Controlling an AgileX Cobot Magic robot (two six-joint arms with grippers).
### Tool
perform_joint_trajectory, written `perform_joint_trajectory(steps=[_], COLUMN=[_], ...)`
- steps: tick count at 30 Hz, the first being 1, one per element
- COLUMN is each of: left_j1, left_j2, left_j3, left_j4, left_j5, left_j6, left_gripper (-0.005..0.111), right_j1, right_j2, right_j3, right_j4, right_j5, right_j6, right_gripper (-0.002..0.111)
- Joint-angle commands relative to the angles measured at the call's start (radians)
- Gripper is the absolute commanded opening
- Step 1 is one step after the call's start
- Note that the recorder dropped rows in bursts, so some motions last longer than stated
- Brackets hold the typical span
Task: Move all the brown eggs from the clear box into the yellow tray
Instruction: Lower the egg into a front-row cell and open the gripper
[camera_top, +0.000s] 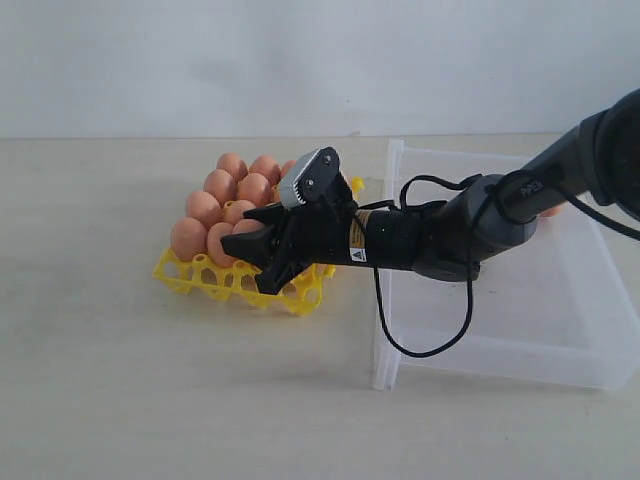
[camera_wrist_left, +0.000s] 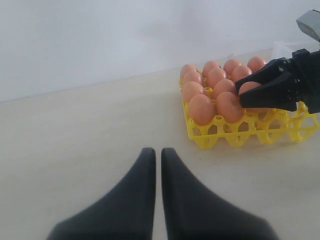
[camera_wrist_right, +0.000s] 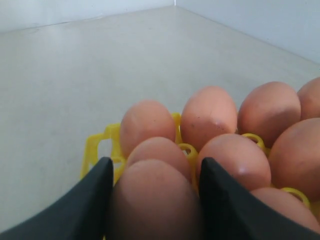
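Note:
The yellow tray (camera_top: 200, 278) sits left of the clear box (camera_top: 500, 352) and holds several brown eggs (camera_top: 204, 208) in its back and left cups. My right gripper (camera_top: 248, 250) reaches across over the tray's front part, shut on a brown egg (camera_wrist_right: 155, 200) held between its black fingers (camera_wrist_right: 95, 190). That egg hangs just above the cups, close to the seated eggs (camera_wrist_right: 207, 115). The left wrist view shows the same held egg (camera_wrist_left: 248, 87) above the tray (camera_wrist_left: 235, 137). My left gripper (camera_wrist_left: 158, 151) is held well above bare table, shut, holding nothing.
The right arm and its looped black cable (camera_top: 420, 345) cross the box's near-left wall. A bit of orange-brown (camera_top: 554, 209) shows behind the arm at the box's far side. Pale table (camera_top: 120, 380) lies left of and in front of the tray.

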Motion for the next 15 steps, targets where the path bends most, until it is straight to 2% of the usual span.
perform_joint_trajectory(steps=[1, 5, 8, 15], left_j1=[-0.006, -0.006, -0.006, -0.006], left_j2=[-0.003, -0.003, -0.003, -0.003], left_j3=[0.004, 0.004, 0.004, 0.004], left_j4=[0.002, 0.002, 0.002, 0.002], left_j5=[-0.004, -0.004, -0.004, -0.004], left_j6=[0.0, 0.0, 0.0, 0.0], left_gripper=[0.004, 0.004, 0.004, 0.004], right_j1=[0.001, 0.001, 0.001, 0.001], right_j2=[0.003, 0.003, 0.003, 0.0], right_j3=[-0.004, -0.004, -0.004, -0.004], right_j4=[-0.001, -0.001, -0.001, -0.003], right_j5=[0.002, 0.002, 0.002, -0.015], right_j6=[0.011, 0.071, 0.103, 0.11], right_gripper=[0.025, 0.049, 0.057, 0.058])
